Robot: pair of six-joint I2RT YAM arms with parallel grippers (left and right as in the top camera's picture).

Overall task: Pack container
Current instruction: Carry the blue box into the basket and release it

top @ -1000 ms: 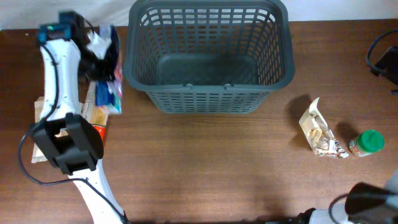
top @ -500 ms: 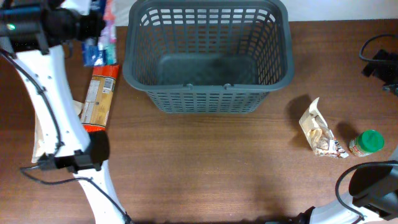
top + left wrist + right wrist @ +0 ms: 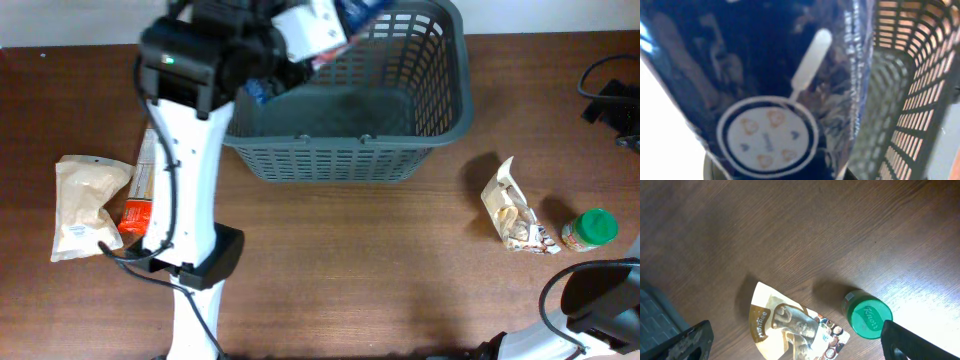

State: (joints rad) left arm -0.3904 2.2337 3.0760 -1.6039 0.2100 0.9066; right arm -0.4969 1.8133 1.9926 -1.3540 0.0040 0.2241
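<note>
**Packet over the basket rim**

Your left gripper [image 3: 290, 50] pinched a dark blue packet [image 3: 765, 75] over the 11 o'clock rim of the container [image 3: 440, 110]. That dark grey lattice basket, thick-rimmed, sat at the table's [image 3: 330, 270] 12 o'clock, its floor open. Your right gripper [image 3: 795, 347] hung spread above a pouch [image 3: 790, 325] and jar [image 3: 867, 317].

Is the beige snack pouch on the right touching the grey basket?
Apart. The overhead view shows a strip of bare table between the snack pouch and the basket.
</note>
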